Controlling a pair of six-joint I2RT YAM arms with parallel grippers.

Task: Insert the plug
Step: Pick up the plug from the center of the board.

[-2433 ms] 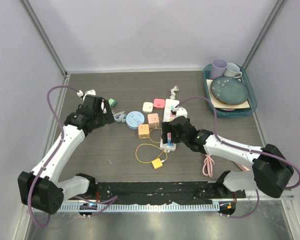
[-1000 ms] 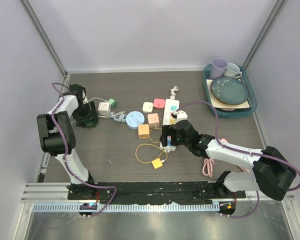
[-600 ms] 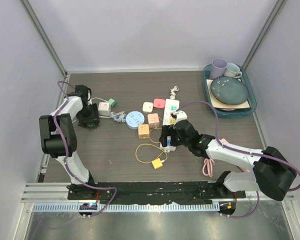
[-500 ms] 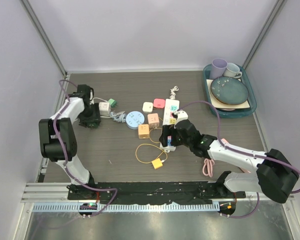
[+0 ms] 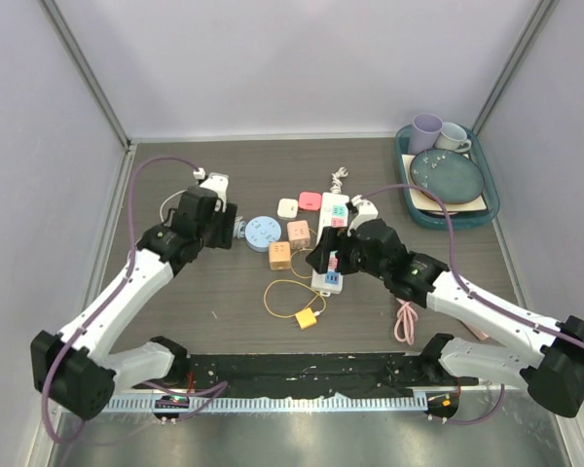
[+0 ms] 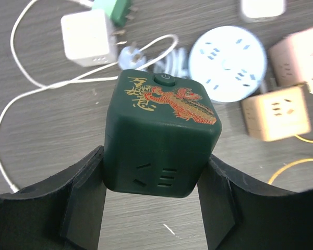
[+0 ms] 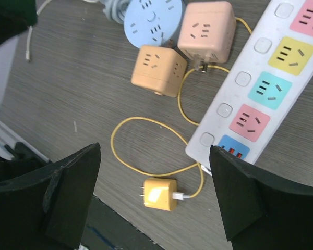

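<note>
Top external view shows you both arms slanting inward from their bases at the near edge. Your left arm reaches to mid-table. Its left gripper [image 5: 217, 216] is clamped on a dark green cube adapter [image 6: 161, 140], one black finger on each side face. The cube is matte with rounded edges. It has a gold dragon print and a round button on top, and socket slots on the face toward the wrist camera.

Your right arm stretches left. Its right gripper [image 7: 155, 156] is spread wide with nothing between the fingers, over the near end of the power strip [image 7: 266, 94].

The strip is white and smooth with pink, yellow, teal and blue socket panels, and its long axis runs near to far. The yellow plug [image 7: 159, 195], a small glossy block, lies flat just near of the strip. In the right wrist view its prongs point left, and its thin yellow cable [image 7: 125, 156] loops away from the other end.
</note>
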